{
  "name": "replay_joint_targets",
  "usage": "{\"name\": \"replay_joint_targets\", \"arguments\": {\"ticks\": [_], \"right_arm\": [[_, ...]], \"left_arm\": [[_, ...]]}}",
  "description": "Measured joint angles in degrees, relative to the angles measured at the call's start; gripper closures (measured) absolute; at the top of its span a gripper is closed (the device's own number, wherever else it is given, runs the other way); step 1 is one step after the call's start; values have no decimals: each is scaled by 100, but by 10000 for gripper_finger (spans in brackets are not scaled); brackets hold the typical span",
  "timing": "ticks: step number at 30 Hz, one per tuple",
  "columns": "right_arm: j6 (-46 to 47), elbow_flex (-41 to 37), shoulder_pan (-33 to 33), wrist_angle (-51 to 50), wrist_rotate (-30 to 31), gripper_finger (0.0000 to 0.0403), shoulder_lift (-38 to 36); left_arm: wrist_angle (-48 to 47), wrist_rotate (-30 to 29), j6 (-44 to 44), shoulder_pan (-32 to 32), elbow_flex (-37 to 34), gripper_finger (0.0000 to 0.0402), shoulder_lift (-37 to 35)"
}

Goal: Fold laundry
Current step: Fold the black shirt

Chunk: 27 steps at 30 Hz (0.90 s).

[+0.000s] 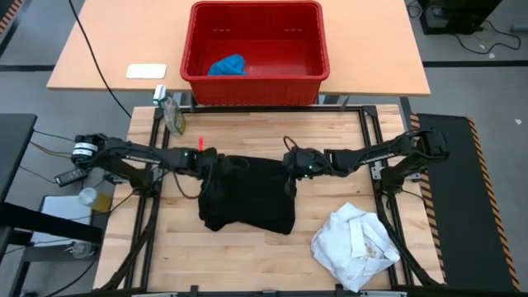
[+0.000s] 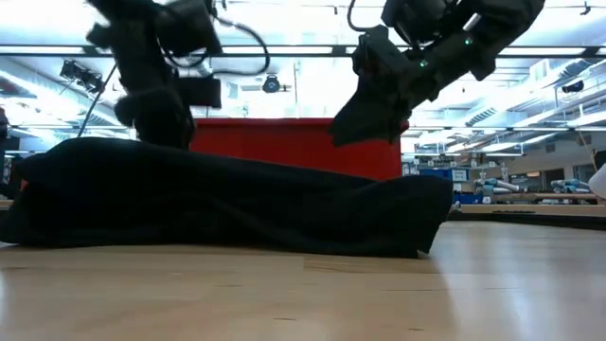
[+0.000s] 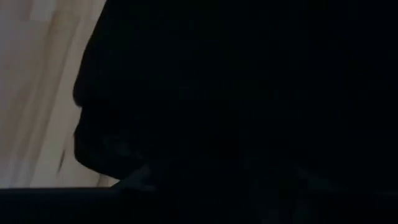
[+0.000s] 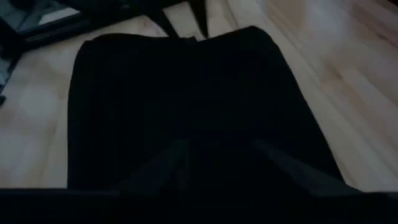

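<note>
Three garments: black one [image 1: 247, 196] mid-table between the left gripper [image 1: 206, 159] and right gripper [image 1: 294, 161], finger spread unclear; white one [image 1: 356, 242] near the table edge; blue one [image 1: 228, 65] in the basket [image 1: 313, 41].

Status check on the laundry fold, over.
Left gripper and right gripper at black garment's far corners. White garment waits beside it. Blue garment in red basket.

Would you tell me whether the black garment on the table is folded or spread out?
Folded, at least partly: the black garment lies as a compact, thick block between both grippers, not spread flat. Whether it is neatly finished, I cannot tell.
</note>
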Motion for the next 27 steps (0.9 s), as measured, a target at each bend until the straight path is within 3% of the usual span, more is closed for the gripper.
{"name": "replay_joint_targets", "arguments": {"ticks": [4,10,18,21,25,27], "right_arm": [[-178,-139,-150,109,-108,222,4],[-253,-305,-218,316,-220,222,383],[70,-139,-217,785,-273,222,1478],[281,-149,-216,818,-419,224,1700],[368,-132,-151,871,-707,232,1759],[359,-132,-94,867,-717,236,1759]], "left_arm": [[433,169,250,393,-228,242,28],[589,982,533,587,-428,242,68],[567,996,486,541,-537,251,70],[548,949,471,541,-537,289,70],[237,702,87,550,-537,383,70],[35,595,-94,546,-537,393,70]]}}
